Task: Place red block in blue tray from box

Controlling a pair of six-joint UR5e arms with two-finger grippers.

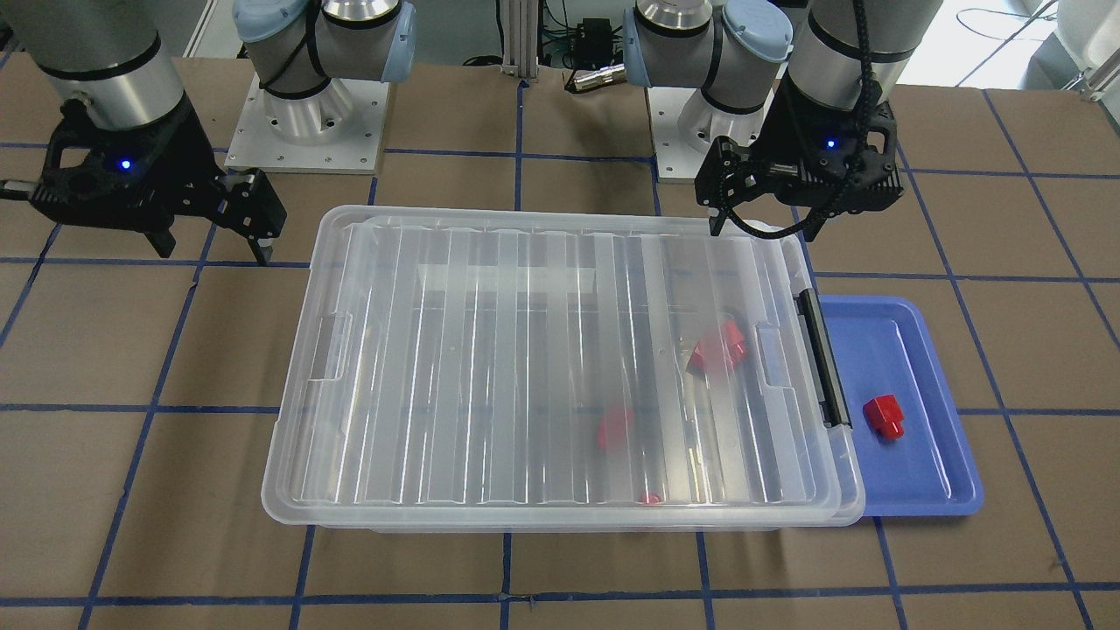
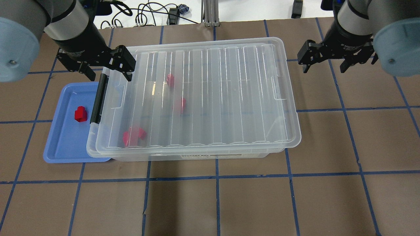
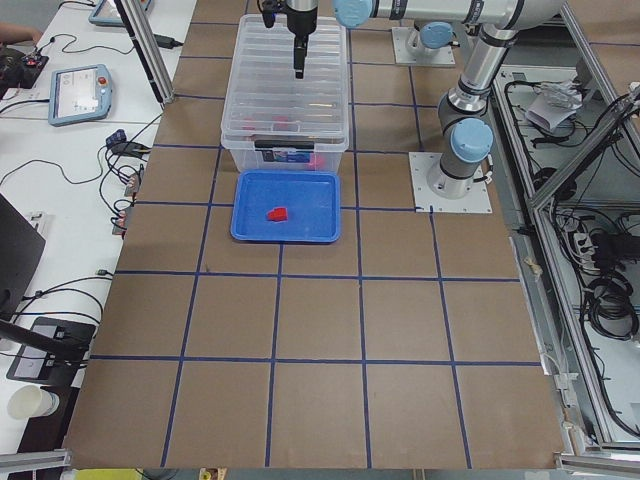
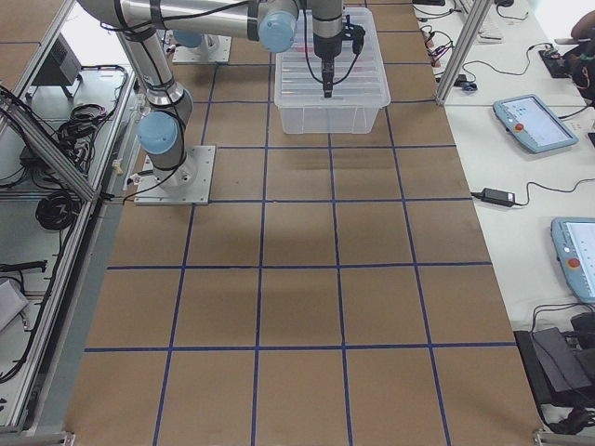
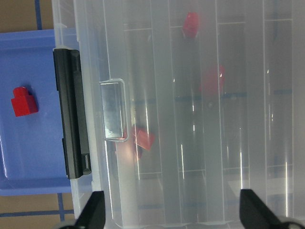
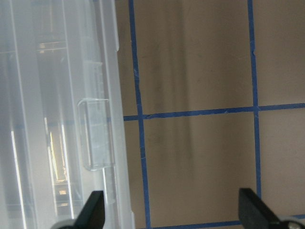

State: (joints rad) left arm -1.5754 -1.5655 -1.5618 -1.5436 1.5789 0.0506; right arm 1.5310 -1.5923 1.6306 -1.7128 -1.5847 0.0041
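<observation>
Red block: lies loose on floor of blue tray, roughly mid-tray, clear of the rim, touched by neither gripper. Tray itself: sits flat on brown table with blue tape grid, pushed right up to latch end of box; in overhead view the box rim overlaps tray's near edge. Box: clear plastic, ribbed lid resting on top, black latch handle on the tray-side end. Through the lid, blurred: three more red blocks, one bunch near latch end, one about mid-box, one at the wall far from robot base.

Left gripper: hangs above lid at latch-end corner of box, nearer the robot, fingers spread wide, holding nothing; wrist view looks straight down on handle, tray and block. Right gripper: hovers over bare table just past opposite end of box, fingers apart too, empty, well away from tray and block.
</observation>
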